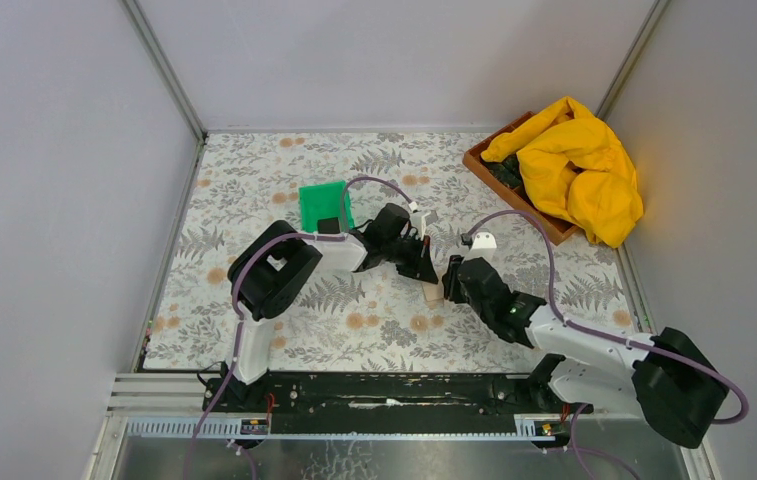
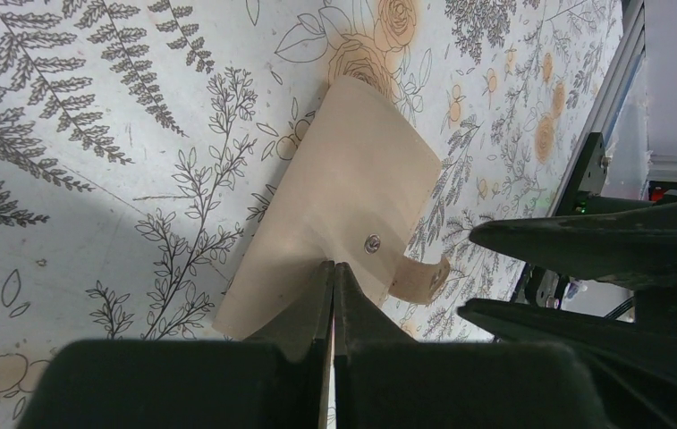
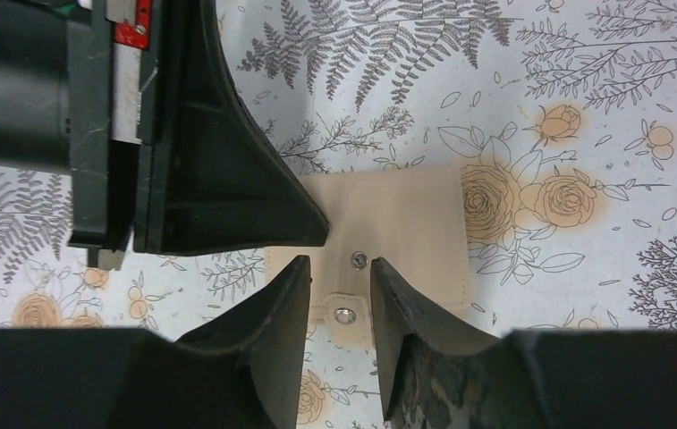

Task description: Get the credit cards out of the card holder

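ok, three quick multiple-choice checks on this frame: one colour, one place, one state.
1. The bin is:
A red
B green
C blue

2. The card holder is:
A in the bin
B on the table, at both grippers' tips
C in the wooden tray

3. The holder's closing tab is:
A snapped shut
B torn off
C unsnapped

Answers:
1 B: it is plainly green in the top view.
2 B: it lies on the floral table, with the left gripper and right gripper over it.
3 C: the stud sits bare, clear of the tab.
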### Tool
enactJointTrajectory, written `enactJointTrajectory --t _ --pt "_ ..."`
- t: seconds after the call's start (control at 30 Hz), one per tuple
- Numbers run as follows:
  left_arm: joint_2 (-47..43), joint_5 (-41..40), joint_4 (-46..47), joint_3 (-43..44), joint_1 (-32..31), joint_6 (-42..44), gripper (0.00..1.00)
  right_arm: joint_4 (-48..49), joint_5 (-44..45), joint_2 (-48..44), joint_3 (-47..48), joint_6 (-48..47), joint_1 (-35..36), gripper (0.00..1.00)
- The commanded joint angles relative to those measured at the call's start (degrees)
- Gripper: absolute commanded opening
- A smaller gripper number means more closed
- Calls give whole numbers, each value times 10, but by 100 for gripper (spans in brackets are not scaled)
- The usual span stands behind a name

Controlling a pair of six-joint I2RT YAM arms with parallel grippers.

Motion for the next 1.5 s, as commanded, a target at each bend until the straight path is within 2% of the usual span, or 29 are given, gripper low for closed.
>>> enactJointTrajectory --t 0.0,0.2,0.37,0.73,0.9,1.13,1.47 --pt "2 -56 -21 -15 7 18 0 40 19 28 19 -9 -6 38" --pt "5 -54 -23 -13 8 18 0 34 20 61 33 -8 -15 11" --pt "8 -54 -25 -11 7 19 0 32 -2 49 23 -12 -16 3" --pt "1 -56 -25 -13 7 19 0 9 -70 3 -22 -10 -16 3" --pt "1 -55 -24 -14 7 18 0 10 -65 -2 -22 -13 -16 5" --pt "-2 -58 -27 -14 7 20 0 8 -52 30 6 -20 -15 5" --pt "1 -60 -32 -12 7 23 0 11 -46 29 30 -31 -36 4"
